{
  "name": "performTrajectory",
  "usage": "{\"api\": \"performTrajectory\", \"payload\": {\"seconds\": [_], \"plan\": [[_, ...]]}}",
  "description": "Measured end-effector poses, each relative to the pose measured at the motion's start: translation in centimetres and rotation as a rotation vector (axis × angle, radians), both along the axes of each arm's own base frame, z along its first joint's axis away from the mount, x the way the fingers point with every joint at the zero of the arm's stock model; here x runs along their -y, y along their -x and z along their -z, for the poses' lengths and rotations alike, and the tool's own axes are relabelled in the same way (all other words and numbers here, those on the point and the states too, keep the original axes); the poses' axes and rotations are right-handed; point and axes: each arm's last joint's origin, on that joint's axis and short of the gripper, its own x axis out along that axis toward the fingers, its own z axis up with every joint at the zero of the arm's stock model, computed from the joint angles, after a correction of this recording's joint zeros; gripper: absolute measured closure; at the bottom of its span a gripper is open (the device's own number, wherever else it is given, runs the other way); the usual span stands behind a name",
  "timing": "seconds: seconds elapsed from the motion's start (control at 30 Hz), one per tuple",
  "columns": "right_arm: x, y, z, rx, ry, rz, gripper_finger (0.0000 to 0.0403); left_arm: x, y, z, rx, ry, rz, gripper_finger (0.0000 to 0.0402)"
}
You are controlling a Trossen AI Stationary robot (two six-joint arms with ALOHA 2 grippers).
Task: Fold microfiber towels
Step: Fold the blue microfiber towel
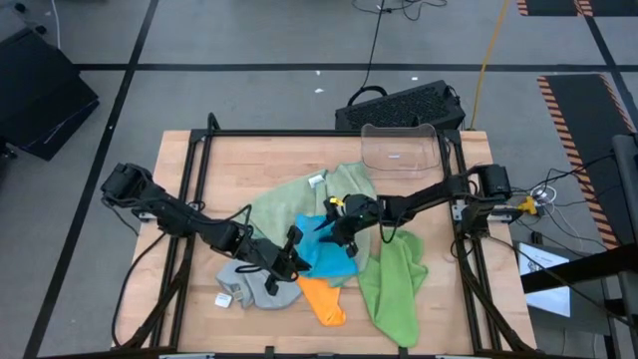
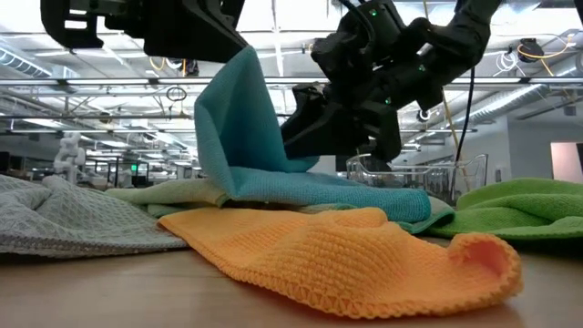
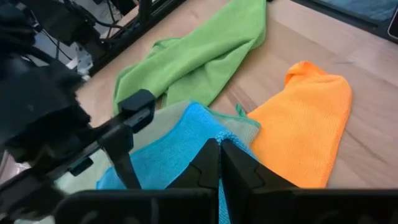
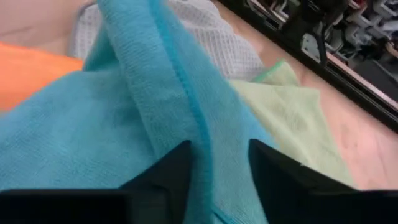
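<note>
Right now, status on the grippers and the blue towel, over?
Left gripper shut on blue towel, edge lifted. Right gripper astride a raised fold, not clamped. Orange towel and lime towel crowd alongside.

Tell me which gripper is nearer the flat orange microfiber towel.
Left. The left gripper, shut on the bright blue towel, sits just above the orange microfiber towel. The right gripper is farther off, across the blue towel, its fingers straddling a fold.

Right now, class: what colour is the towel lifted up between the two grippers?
Bright blue towel, clearest in the low view.
</note>
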Motion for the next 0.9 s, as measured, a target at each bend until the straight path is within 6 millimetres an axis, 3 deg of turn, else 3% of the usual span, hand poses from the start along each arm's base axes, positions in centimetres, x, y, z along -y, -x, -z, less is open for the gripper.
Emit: {"api": "performTrajectory", "payload": {"seconds": [0.23, 0.37, 0.67, 0.9], "plan": [[0.4, 0.3, 0.5, -0.067, -0.019, -0.004, 0.0394, 0.0, 0.0, 0.0, -0.005, 0.008, -0.004, 0.0397], [0.4, 0.4, -0.2, -0.049, -0.013, -0.004, 0.0395, 0.0, 0.0, 0.0, 0.000, -0.002, 0.002, 0.0391], [0.7, 2.5, -4.7, -0.035, 0.115, 0.078, 0.0401, -0.4, -0.7, -1.4, 0.170, -0.137, -0.010, 0.0391], [0.7, 4.5, -6.4, -0.108, 0.098, 0.109, 0.0401, -1.9, -1.6, -1.8, 0.221, -0.082, 0.046, 0.0392]]}}
